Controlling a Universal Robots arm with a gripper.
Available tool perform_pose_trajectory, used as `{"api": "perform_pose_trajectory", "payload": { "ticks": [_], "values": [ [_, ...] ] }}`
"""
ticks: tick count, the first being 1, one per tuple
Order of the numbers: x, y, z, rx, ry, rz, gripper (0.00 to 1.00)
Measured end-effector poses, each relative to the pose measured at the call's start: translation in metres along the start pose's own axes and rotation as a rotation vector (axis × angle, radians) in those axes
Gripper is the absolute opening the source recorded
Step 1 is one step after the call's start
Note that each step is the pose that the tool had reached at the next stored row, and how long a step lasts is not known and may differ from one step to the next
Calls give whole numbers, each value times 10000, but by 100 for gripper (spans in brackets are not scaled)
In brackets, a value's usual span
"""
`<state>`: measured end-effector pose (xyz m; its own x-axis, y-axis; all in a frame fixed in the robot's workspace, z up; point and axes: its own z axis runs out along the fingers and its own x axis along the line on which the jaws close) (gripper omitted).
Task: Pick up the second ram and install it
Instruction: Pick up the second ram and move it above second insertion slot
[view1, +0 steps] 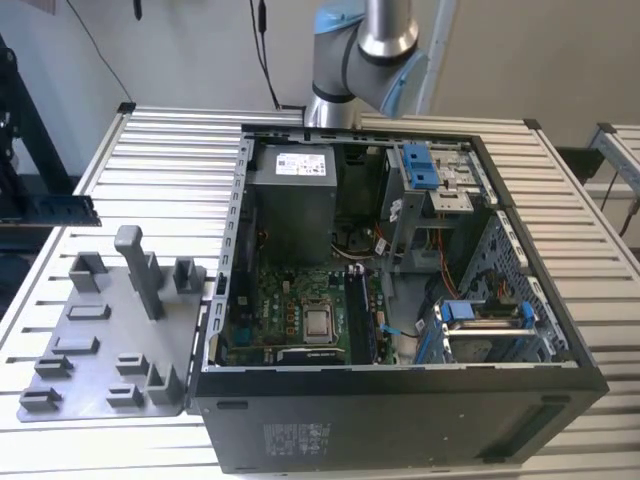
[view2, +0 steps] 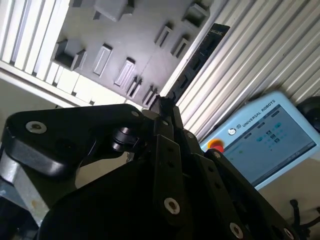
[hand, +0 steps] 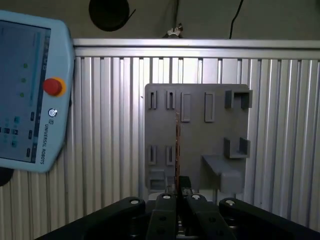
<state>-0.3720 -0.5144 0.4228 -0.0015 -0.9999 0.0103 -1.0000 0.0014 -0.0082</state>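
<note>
Slatted worktop (view1: 150, 140). Gripper (hand: 178, 184) clamped on second ram (hand: 176, 145) by one end, edge-on above grey tray (hand: 200, 140), probably for slot alignment.

Tray (view1: 95, 375): grey plastic with upright blocks, lying on my worktop (view1: 170, 160) just beside the case.
Case (view1: 400, 430): open computer tower at the exterior view's right, processor chip (view1: 319, 323) on its board.
Teach pendant (hand: 25, 95): light blue with a red button (hand: 52, 86), in the first wrist view.
</note>
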Motion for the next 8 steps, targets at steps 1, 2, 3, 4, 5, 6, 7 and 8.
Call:
{"api": "perform_pose_trajectory", "payload": {
  "ticks": [1, 2, 3, 4, 5, 6, 7, 8],
  "values": [
    [0, -41, 1, 0, -1, 0, 14],
    [0, -83, 1, -1, -2, 0, 14],
    [0, -129, 2, -2, -2, 0, 14],
    [0, -174, 2, -2, -1, 0, 14],
    [-1, -219, 2, -2, -1, 0, 14],
    [0, -264, 3, -3, -1, 0, 14],
    [0, -309, 3, -3, -2, 0, 14],
    [0, -354, 4, -4, -2, 0, 14]
  ]
}}
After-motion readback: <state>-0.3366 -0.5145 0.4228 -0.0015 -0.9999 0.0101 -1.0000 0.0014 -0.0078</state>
